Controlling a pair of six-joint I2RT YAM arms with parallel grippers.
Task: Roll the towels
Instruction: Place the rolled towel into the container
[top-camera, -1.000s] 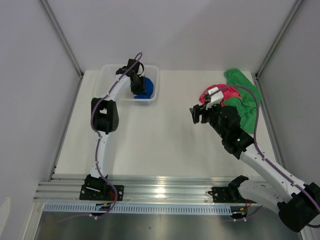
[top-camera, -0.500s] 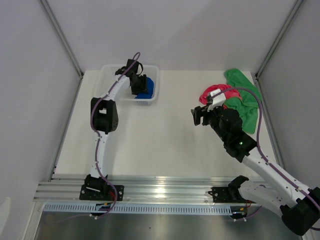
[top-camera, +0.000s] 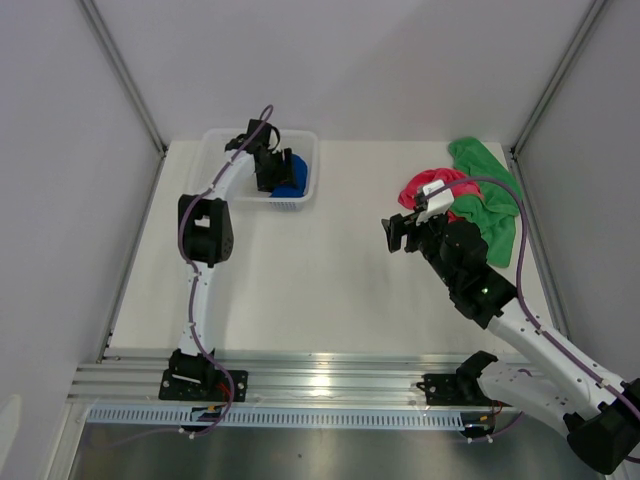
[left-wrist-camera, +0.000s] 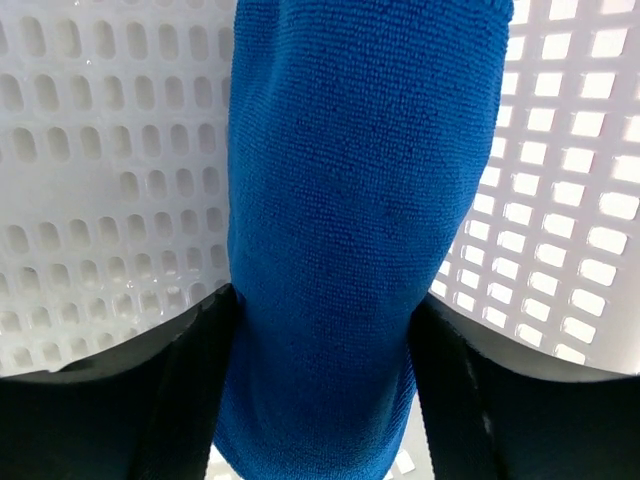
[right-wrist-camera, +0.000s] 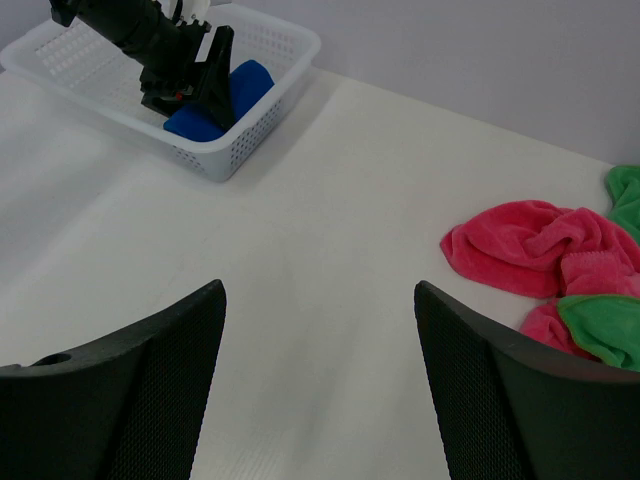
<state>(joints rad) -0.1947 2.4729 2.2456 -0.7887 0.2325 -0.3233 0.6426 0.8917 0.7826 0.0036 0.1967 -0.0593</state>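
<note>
The blue towel (left-wrist-camera: 340, 200) is rolled up and lies in the white mesh basket (top-camera: 225, 140) at the back left. My left gripper (top-camera: 272, 172) reaches into the basket, and its jaws press on both sides of the blue roll (top-camera: 292, 180). The pink-red towel (top-camera: 425, 186) lies crumpled at the back right, partly on the green towel (top-camera: 490, 195). My right gripper (top-camera: 398, 235) is open and empty above the bare table, in front and left of the pink-red towel (right-wrist-camera: 530, 250). The right wrist view also shows the green towel (right-wrist-camera: 605, 340) and the left gripper (right-wrist-camera: 195, 85).
The basket's walls (left-wrist-camera: 100, 150) close in round the left gripper. The basket (right-wrist-camera: 270, 35) stands at the table's back left. Metal frame posts run along both sides. Both towels at the back right lie close to the right edge.
My right gripper has barely moved and is still open and empty near the pink-red towel. My left gripper has shifted slightly in the basket with the blue roll.
</note>
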